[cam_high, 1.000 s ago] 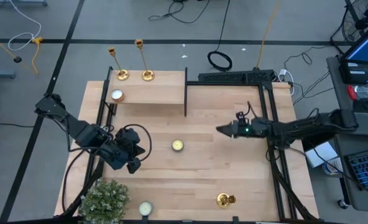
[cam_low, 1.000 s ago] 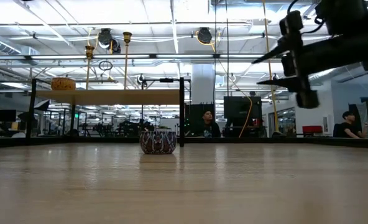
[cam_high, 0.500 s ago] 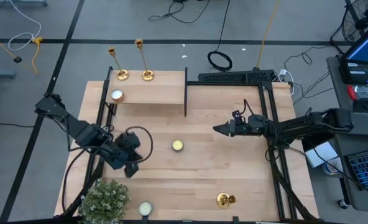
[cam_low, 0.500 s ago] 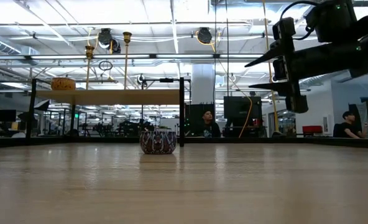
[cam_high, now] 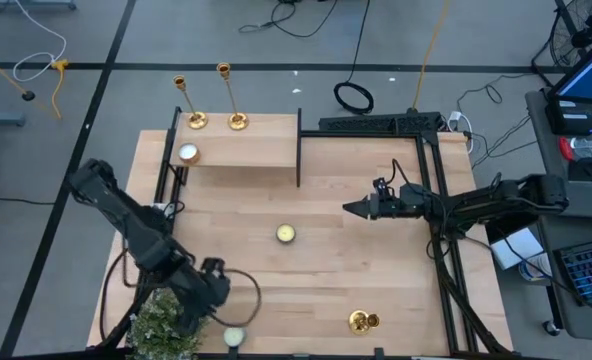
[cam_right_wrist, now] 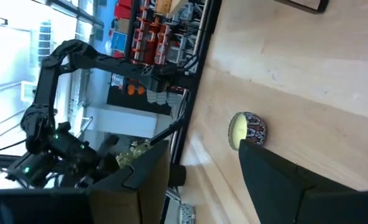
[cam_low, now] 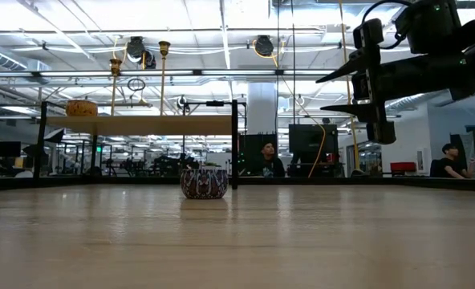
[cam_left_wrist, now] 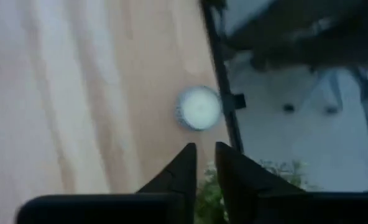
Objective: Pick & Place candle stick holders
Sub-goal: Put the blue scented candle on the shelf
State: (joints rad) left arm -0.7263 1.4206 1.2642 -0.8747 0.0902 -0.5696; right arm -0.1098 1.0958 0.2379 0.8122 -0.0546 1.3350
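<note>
Right, quick status. My left end effector (cam_high: 214, 290) hangs over the front-left corner of the worktop (cam_high: 356, 270), just beside the plant (cam_high: 166, 320) and near a white tealight (cam_left_wrist: 198, 107). Its fingers sit only a sliver apart w/ nothing between them. My right end effector (cam_high: 354, 208) hovers above the worktop's right-middle, jaws well apart and empty.

Step in hand, as I judge it: between picks. Two candle stick holders are already upright at the back edge of the shelf (cam_high: 266, 150), one (cam_high: 194, 120) just beside the other (cam_high: 236, 120). The third holder (cam_high: 363, 321) is down on the worktop near the front-right, well apart from both my end effectors. Can't tell from above if it's upright or tipped.

Next move, prob.: the left arm is already moving, so it should carry on rightward along the front edge toward the third holder. The stem is slim and shiny, so the jaws need centring or it'll slip or topple. The right arm can stay where it is, and the left should keep off the plant.

Count:
- candle stick holders: 3 (2 on shelf, 1 on worktop)
- tealights: 3, i.e. one on the shelf (cam_high: 188, 153), one mid-worktop (cam_high: 286, 233), one at the front-left edge by the plant
- plant: 1
- arms: 2
</note>
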